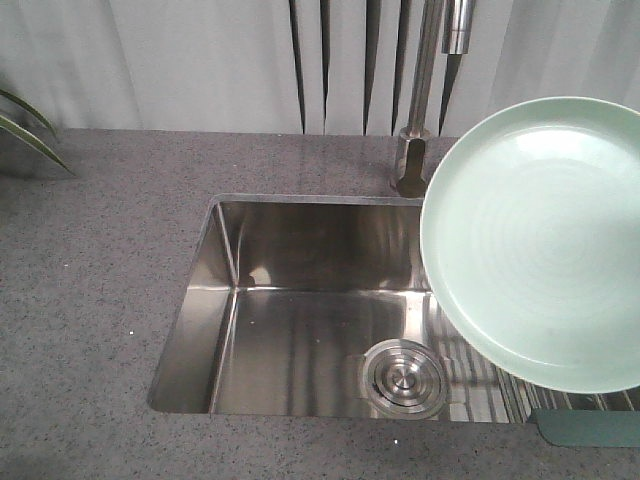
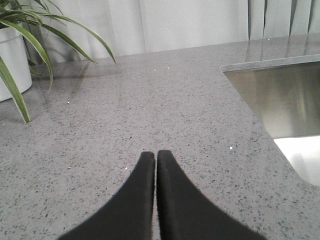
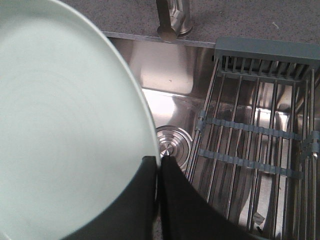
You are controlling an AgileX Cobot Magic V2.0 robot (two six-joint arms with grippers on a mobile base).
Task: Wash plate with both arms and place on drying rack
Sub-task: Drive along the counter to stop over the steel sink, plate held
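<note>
The pale mint-green plate [image 1: 545,240] hangs tilted in the air over the right side of the sink, its face toward the front camera. In the right wrist view the plate [image 3: 65,125] fills the left half, and my right gripper [image 3: 159,159] is shut on its rim. The drying rack [image 3: 255,150] of steel wires with grey-green crossbars lies over the sink's right part, to the right of the plate. My left gripper [image 2: 155,154] is shut with nothing in it, above the grey countertop left of the sink. The arms themselves are out of view.
The steel sink [image 1: 300,300] has a round drain [image 1: 404,376] near its front right. A tap [image 1: 425,100] stands behind it on the speckled grey countertop [image 1: 100,300]. A potted plant [image 2: 20,50] sits at the far left. Curtains hang behind.
</note>
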